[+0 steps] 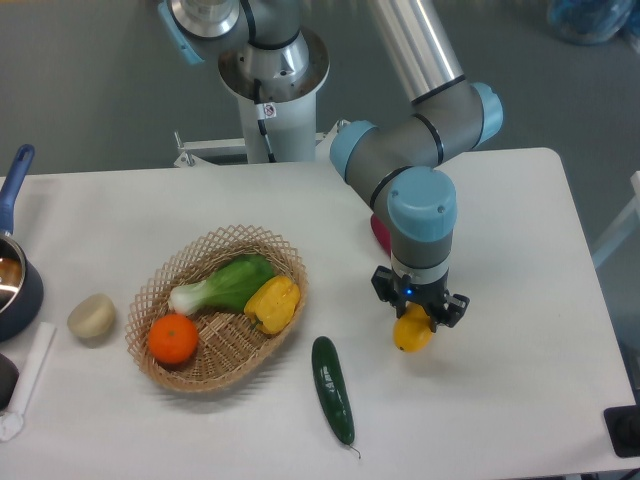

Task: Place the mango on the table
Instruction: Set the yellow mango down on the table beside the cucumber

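Low over table (520, 330), arm vertical, jaws clamping mango (411, 331).

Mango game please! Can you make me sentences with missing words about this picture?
1. The gripper is holding the ____.
2. The round orange sits inside the ____.
3. The long fruit lying just right of the basket is the dark green ____.
4. The arm's wrist is white-grey with a light ____ cap.

Missing words: mango; basket; cucumber; blue
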Robot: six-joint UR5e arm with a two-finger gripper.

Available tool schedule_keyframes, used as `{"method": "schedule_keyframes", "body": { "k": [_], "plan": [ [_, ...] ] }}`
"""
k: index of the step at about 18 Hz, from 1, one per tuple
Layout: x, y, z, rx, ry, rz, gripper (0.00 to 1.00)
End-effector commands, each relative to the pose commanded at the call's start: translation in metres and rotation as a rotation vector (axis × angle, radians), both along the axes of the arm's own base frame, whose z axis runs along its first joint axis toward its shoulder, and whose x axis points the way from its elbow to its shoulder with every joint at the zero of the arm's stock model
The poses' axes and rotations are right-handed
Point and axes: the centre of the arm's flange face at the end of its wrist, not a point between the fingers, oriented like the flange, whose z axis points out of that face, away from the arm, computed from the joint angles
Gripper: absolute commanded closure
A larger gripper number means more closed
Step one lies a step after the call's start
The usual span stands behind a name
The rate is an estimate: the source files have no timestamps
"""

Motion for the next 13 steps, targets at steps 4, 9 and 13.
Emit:
{"method": "schedule_keyframes", "body": {
  "k": [4, 9, 13],
  "plan": [
    [0.0, 0.0, -0.009, -0.007, -0.011, 0.002, 0.63],
    [0.001, 0.0, -0.012, -0.012, -0.018, 0.002, 0.62],
    [0.001, 0.001, -0.018, -0.017, -0.026, 0.002, 0.59]
  ]
}}
